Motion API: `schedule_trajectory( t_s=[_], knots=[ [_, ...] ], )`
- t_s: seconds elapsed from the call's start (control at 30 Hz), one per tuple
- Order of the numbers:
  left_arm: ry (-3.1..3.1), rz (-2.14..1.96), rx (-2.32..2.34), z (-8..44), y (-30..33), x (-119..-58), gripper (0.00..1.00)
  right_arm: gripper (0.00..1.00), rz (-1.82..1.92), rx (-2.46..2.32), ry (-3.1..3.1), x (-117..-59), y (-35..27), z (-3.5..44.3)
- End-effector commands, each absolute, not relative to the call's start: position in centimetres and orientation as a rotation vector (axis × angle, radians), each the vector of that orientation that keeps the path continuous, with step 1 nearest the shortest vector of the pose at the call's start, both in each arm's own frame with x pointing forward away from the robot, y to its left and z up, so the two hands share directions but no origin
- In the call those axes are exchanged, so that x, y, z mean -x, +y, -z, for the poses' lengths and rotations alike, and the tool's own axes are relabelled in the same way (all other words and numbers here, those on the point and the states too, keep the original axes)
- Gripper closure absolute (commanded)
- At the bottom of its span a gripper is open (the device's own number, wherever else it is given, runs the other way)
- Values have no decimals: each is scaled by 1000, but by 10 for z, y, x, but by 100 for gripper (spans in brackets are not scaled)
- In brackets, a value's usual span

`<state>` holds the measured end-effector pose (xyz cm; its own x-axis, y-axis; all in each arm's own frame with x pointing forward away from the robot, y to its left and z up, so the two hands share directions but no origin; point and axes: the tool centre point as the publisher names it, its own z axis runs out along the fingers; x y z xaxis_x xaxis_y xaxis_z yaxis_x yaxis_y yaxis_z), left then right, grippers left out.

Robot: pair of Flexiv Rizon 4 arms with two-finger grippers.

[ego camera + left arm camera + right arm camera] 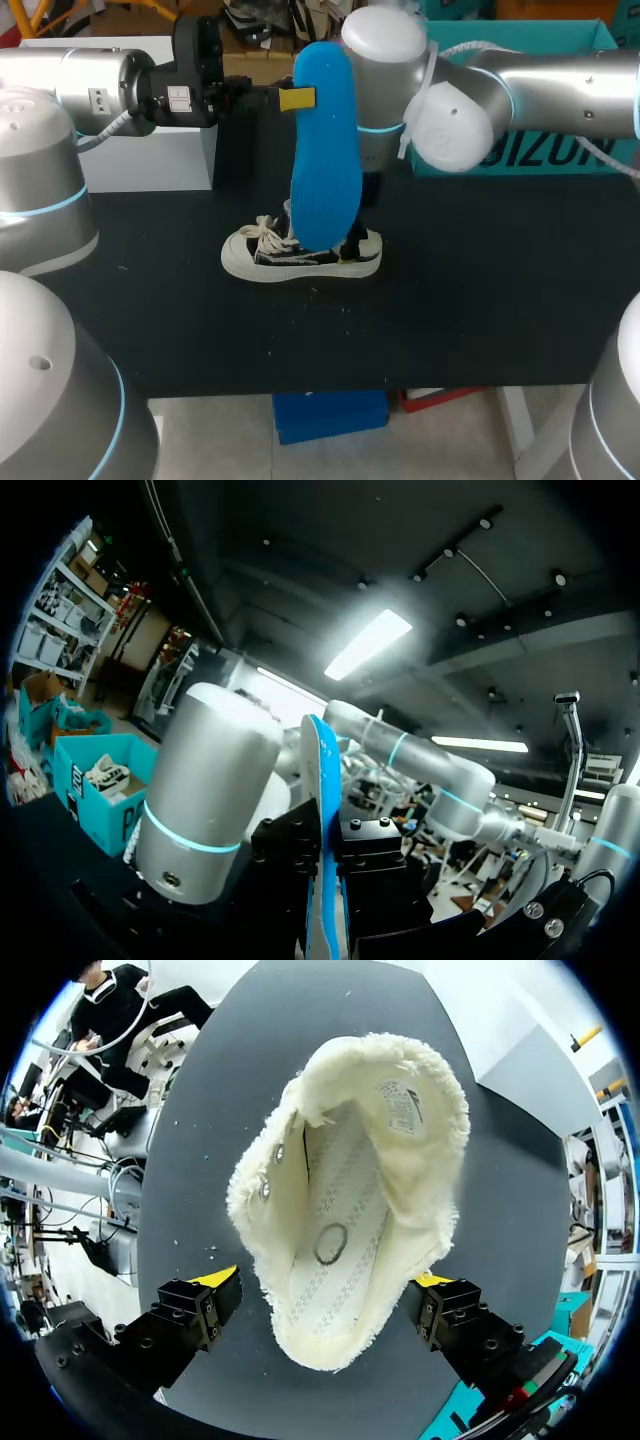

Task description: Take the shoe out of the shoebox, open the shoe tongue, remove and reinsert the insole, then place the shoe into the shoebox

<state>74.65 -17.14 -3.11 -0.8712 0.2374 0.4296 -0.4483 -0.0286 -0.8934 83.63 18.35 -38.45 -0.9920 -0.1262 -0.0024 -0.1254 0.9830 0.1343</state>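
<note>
As the head view shows, the left gripper pinches the blue insole upright above the shoe, which stands on the table. Left wrist view: both fingers clamp the insole, seen edge-on. Right wrist view: the right gripper straddles the shoe's heel end; it is open and not gripping.

Seen from the head view, the upright blue insole covers the middle of the shoe. The right gripper is mostly hidden there behind the insole and the right arm. Far right, the teal shoebox sits largely behind that arm. In the left wrist view, the insole's lower end is cut off.
</note>
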Motion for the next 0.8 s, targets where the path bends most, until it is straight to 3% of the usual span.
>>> schedule_trajectory(
  t_s=[0.03, 0.8],
  knots=[
    [-1790, -1952, -223, 32, -173, -746, 100, 0, 376, -234, -3087, -837, 177, 389],
    [-1790, -1952, -223, 32, -173, -746, 100, 0, 903, -149, -3037, -834, 173, 404]
  ],
)
